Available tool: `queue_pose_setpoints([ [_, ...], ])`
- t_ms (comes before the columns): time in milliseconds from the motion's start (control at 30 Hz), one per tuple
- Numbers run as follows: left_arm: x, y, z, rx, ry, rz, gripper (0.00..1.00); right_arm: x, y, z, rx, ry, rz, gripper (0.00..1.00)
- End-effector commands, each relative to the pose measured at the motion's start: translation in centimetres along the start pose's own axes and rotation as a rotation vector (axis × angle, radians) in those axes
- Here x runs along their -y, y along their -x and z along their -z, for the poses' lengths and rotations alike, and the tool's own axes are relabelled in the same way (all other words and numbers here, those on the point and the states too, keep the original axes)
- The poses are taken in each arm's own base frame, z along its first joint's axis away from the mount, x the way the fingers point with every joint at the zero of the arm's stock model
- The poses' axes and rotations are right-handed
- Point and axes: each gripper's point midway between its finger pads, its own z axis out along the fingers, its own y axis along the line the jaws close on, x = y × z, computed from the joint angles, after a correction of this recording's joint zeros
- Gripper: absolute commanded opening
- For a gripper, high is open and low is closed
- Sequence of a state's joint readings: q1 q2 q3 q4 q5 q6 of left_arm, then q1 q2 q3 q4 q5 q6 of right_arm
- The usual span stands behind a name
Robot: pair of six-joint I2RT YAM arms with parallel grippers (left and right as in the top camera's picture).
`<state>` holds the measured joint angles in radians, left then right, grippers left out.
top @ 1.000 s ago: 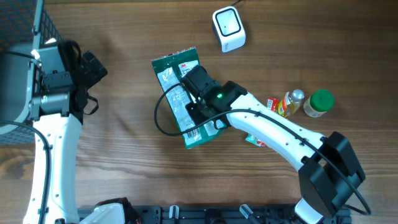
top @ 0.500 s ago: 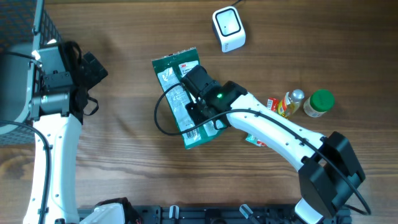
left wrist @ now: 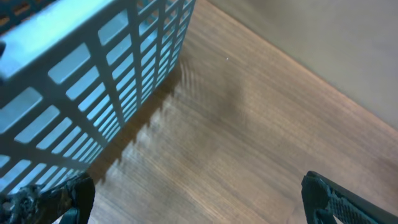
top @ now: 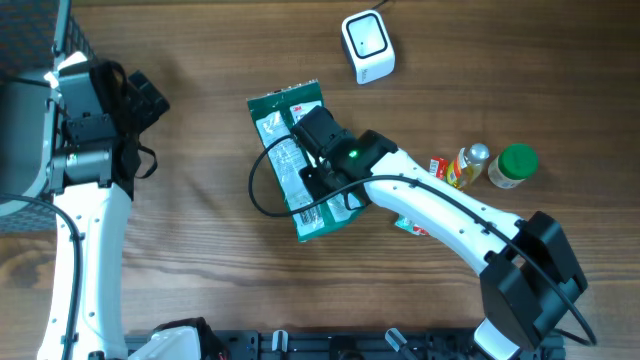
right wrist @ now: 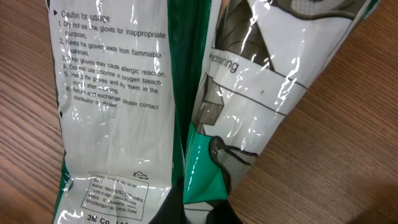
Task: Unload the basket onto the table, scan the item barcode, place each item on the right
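Right arm [top: 440, 215] reaches in over mid-tabletop [top: 200, 240]; right jaws nearly closed, pinching a fold of the green glove packet [top: 272, 125]; packet is held up off the wood, printed side up, caution txt readable in wrist view; white scanner [top: 367, 45] sits apart from it, toward the far edge; left arm [top: 85, 150] is off to the side by the mesh basket [left wrist: 93, 81]; left jaws wide apart, nothing between them; small bottle [top: 468, 165] & green-lidded jar [top: 513, 167] side by side near right arm.
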<state>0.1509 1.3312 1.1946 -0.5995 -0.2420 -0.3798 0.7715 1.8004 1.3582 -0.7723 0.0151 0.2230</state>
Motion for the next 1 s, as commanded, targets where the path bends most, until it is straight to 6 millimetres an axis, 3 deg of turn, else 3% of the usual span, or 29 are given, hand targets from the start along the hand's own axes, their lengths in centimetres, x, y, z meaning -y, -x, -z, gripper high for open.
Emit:
queue_pose_setpoints([
  [0,1.4,-1.5,0.2,-0.083,-0.089,0.054,1.00,-0.5,0.3,0.5,0.010,0.022,-0.030,0.04],
  [67,3.3,-4.0,0.9,-0.213,-0.211,0.069,1.00,-0.7,0.3,0.5,0.008,0.035,-0.039,0.04],
  [233,6.3,-6.3,2.5,-0.355,-0.400,0.068,1.00,-1.5,0.2,0.7,-0.013,0.139,-0.063,0.04],
  [300,7.7,-7.7,3.5,-0.411,-0.516,-0.035,0.90,-1.8,0.1,0.9,-0.031,0.203,-0.083,0.04],
  [367,8.0,-9.0,3.9,-0.454,-0.546,-0.095,0.72,-2.2,0.1,1.2,-0.048,0.289,-0.107,0.04],
  [400,7.9,-9.6,3.9,-0.475,-0.541,-0.111,0.69,-2.4,0.1,1.5,-0.051,0.329,-0.106,0.04],
  [533,7.5,-11.9,3.9,-0.572,-0.517,-0.137,0.66,-3.2,0.5,2.8,-0.046,0.515,-0.073,0.05],
  [667,9.1,-14.1,4.7,-0.647,-0.595,-0.184,0.66,-3.1,0.8,2.9,-0.033,0.528,-0.068,0.05],
  [733,9.9,-15.5,4.9,-0.679,-0.609,-0.216,0.66,-4.0,1.1,3.5,-0.016,0.591,-0.034,0.05],
  [967,11.6,-17.7,4.9,-0.730,-0.632,-0.273,0.62,-4.1,1.3,3.6,-0.007,0.597,-0.038,0.05],
])
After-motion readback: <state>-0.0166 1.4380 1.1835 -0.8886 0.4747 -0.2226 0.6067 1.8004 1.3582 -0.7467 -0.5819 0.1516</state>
